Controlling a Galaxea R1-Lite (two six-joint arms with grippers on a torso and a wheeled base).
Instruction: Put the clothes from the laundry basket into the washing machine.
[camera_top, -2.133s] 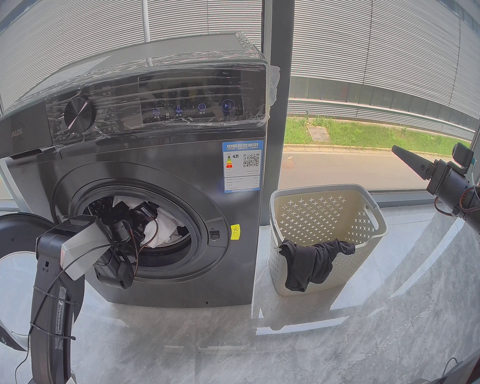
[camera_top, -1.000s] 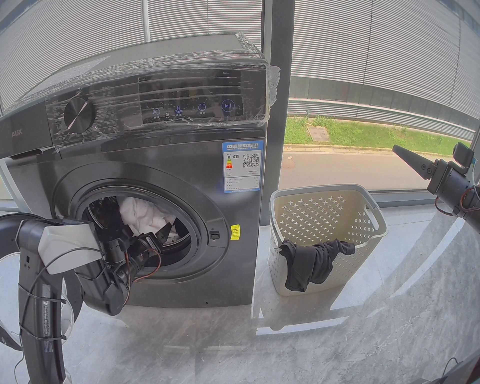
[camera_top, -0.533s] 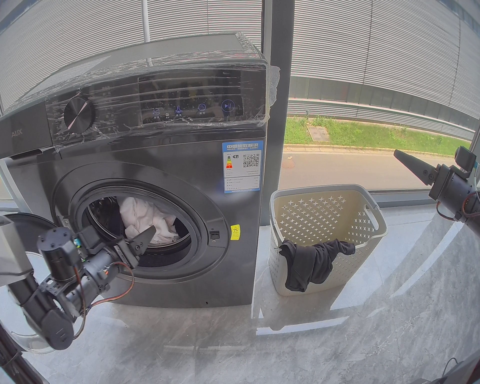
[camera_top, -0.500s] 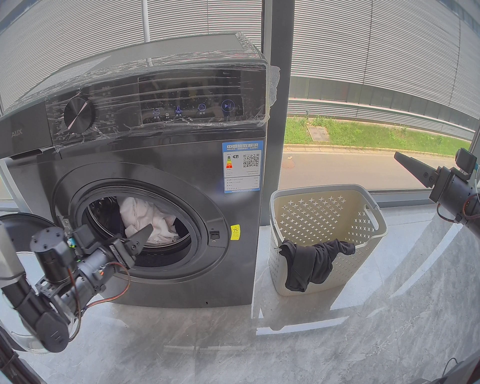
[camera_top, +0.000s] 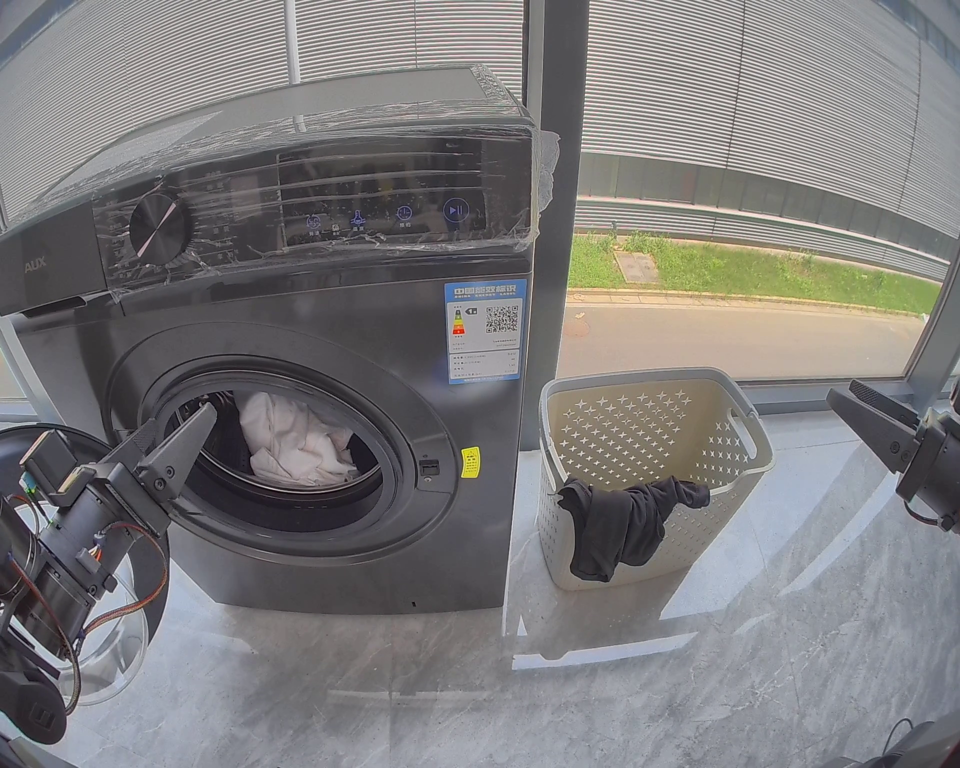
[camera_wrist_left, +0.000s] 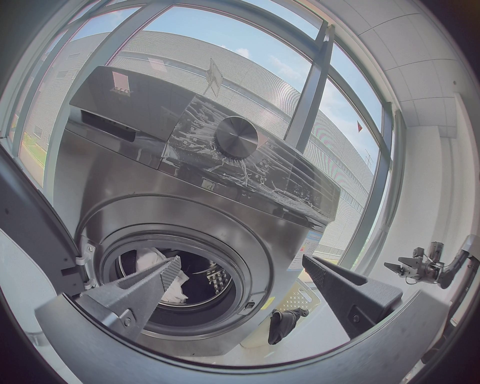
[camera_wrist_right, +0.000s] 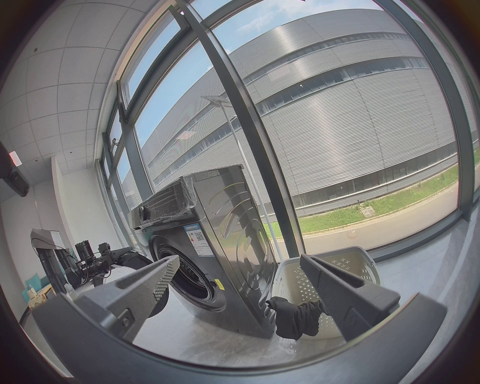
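Note:
The grey washing machine (camera_top: 300, 300) stands with its drum open, and a white garment (camera_top: 292, 442) lies inside. A black garment (camera_top: 622, 525) hangs over the front rim of the cream laundry basket (camera_top: 655, 385) to the machine's right. My left gripper (camera_top: 180, 425) is open and empty, just outside the drum's left edge. In the left wrist view its fingers (camera_wrist_left: 150, 280) frame the drum and the white garment (camera_wrist_left: 150, 260). My right gripper (camera_top: 845, 392) is open and empty, off to the right of the basket. From the right wrist I see the basket (camera_wrist_right: 340, 257) and black garment (camera_wrist_right: 295, 317) beyond my fingers (camera_wrist_right: 340, 290).
The machine's round door (camera_top: 115, 640) hangs open at the lower left, behind my left arm. Polished grey floor (camera_top: 600, 690) spreads in front of the machine and basket. A window wall (camera_top: 740, 200) runs behind them.
My left gripper has pulled out of the drum up and to the left, leaving the white garment inside. My right gripper has moved toward the right edge.

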